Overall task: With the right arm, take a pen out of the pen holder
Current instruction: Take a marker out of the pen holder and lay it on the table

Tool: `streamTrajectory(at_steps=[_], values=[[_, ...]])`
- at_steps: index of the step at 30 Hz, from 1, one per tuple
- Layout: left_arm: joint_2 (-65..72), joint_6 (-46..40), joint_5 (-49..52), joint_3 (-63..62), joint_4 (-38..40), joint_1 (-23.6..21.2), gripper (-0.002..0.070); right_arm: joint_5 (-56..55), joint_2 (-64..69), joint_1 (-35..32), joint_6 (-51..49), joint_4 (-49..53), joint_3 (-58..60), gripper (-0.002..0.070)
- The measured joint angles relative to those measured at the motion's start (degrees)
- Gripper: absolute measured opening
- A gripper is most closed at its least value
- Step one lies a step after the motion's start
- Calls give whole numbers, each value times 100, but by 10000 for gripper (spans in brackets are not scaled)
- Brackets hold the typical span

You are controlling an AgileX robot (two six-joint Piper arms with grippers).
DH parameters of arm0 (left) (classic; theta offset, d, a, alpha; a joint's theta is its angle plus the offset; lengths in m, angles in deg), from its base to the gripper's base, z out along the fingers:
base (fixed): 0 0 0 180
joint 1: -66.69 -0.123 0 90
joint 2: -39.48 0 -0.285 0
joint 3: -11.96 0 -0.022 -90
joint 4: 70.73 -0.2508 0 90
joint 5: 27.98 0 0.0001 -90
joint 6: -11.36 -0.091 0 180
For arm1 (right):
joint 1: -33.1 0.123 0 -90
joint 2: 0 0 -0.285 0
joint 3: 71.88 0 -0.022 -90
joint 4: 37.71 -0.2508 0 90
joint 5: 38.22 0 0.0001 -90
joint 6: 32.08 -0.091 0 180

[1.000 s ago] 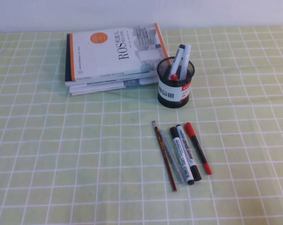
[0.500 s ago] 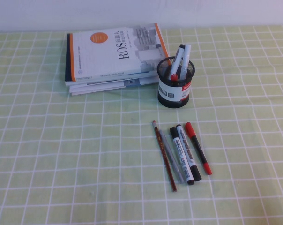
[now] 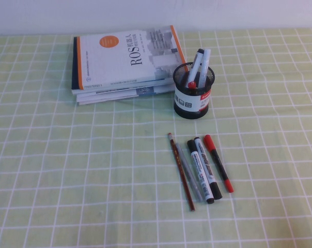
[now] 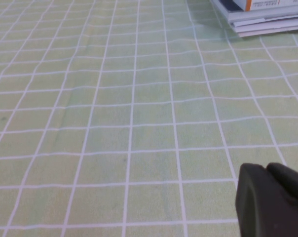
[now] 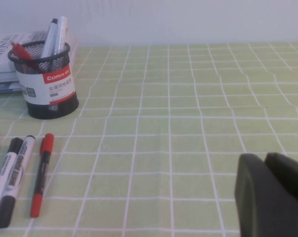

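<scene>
high view: black mesh pen holder, upright on the green checked surface, just beside a stack of books. in the holder: two white markers leaning together, one red pen. loose in a row near the holder: pencil, grey pen, two black-capped markers, red marker. right hand: clenched, grasping nothing, low over the surface, well apart from the holder. left hand: clenched, low over bare cloth, books well apart.
</scene>
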Motion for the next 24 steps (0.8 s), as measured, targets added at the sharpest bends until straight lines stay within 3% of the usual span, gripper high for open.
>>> streamTrajectory(at_steps=[8, 24], values=[[0, 0, 0, 0, 0, 0, -6, 265, -4, 0, -1557, 1507, 0, -13], [0, 0, 0, 0, 0, 0, -6, 866, -4, 0, -1717, 1917, 0, -13]])
